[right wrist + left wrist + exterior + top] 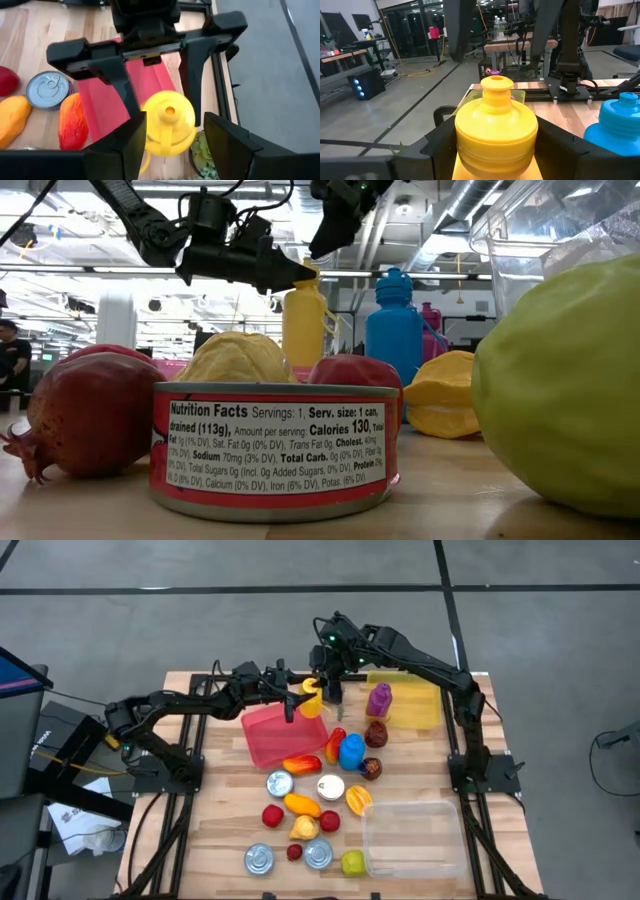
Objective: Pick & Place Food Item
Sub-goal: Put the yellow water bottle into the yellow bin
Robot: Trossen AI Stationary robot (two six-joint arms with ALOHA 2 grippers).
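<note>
A yellow squeeze bottle [312, 702] with a nozzle cap stands upright over the far right corner of the red tray [272, 738]. Its base is visible in the high and low views. My left gripper [300, 700] reaches in level from the table's left and is shut on the bottle [495, 125]. My right gripper [330, 688] hangs above it, slanting down from the far right. It is open, and its fingers [127, 142] stand on either side of the bottle's cap [168, 116] without touching it. My left gripper pinches the yellow bottle's upper body [470, 150], just under its shoulder, between its two fingers [125, 90]. The fingers come level from the table's left, one on each side. The bottle stays upright in the hold. Its base is lifted.
A blue bottle [351, 750], a purple bottle [378, 700] by the yellow tray [422, 708], several cans [259, 858] and toy fruits crowd the table's middle. A clear container [415, 835] sits at the near right. In the low view, a can [275, 445] and fruit fill the foreground.
</note>
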